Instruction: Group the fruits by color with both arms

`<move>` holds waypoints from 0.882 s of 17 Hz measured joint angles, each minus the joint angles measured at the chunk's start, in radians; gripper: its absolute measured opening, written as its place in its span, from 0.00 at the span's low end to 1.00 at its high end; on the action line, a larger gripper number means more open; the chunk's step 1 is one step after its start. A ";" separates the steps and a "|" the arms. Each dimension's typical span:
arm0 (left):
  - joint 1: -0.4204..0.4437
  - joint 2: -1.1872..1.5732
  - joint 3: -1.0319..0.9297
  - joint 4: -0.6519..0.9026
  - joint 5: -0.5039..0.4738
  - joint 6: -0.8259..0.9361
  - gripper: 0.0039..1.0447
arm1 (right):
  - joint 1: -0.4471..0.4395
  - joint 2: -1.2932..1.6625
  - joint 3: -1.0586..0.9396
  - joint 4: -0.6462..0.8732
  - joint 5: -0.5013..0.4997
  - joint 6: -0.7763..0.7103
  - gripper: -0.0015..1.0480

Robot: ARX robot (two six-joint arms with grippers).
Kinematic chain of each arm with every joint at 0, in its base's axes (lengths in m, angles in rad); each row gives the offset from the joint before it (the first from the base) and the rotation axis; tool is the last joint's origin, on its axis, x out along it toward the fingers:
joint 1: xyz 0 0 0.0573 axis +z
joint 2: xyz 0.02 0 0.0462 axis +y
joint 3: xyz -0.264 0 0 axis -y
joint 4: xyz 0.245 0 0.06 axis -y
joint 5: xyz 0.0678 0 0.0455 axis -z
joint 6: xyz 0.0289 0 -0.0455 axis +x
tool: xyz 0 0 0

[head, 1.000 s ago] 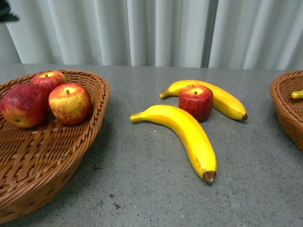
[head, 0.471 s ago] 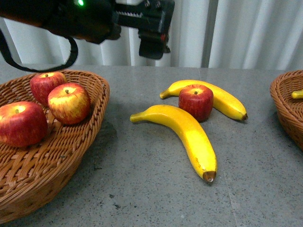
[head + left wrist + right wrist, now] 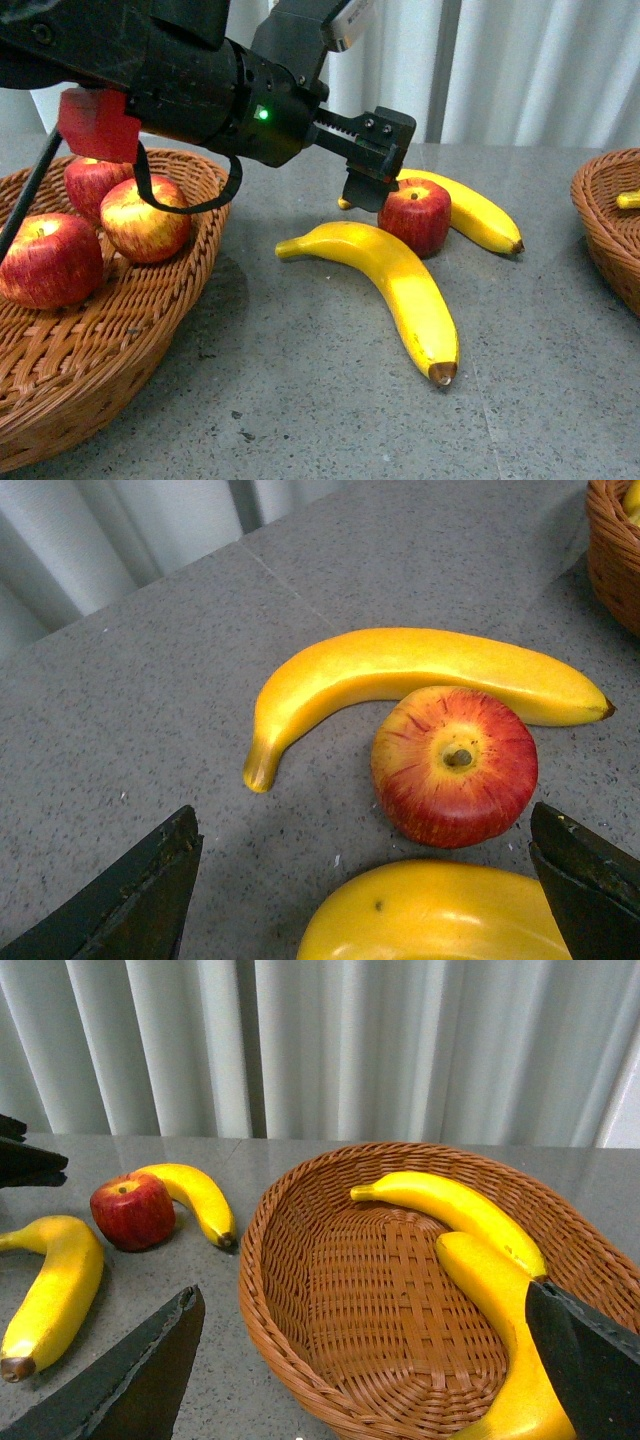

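Observation:
A red apple (image 3: 415, 215) stands on the grey table between two yellow bananas, one nearer (image 3: 395, 285) and one behind it (image 3: 475, 208). My left gripper (image 3: 372, 160) hangs open just above and left of this apple. In the left wrist view the apple (image 3: 455, 765) and the near banana (image 3: 440, 915) lie between the spread fingers (image 3: 140, 890). Three apples (image 3: 145, 215) rest in the left basket (image 3: 110, 370). My right gripper (image 3: 365, 1370) is open over the right basket (image 3: 290, 1330), which holds two bananas (image 3: 455, 1205).
The left arm's black body (image 3: 190, 85) spans the upper left of the front view, above the left basket. The right basket's rim (image 3: 600, 215) shows at the right edge. White curtains (image 3: 520, 70) close off the back of the table.
The left arm has swung in from the upper left and come down towards the table apple. Earlier, one apple in the left basket shifted to an upright position.

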 joint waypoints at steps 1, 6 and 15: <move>-0.007 0.024 0.023 0.000 0.004 0.024 0.94 | 0.000 0.000 0.000 0.000 0.000 0.000 0.94; -0.046 0.094 0.084 -0.006 0.016 0.064 0.94 | 0.000 0.000 0.000 0.000 0.000 0.000 0.94; -0.054 0.240 0.225 -0.045 0.050 0.039 0.94 | 0.000 0.000 0.000 0.000 0.000 0.000 0.94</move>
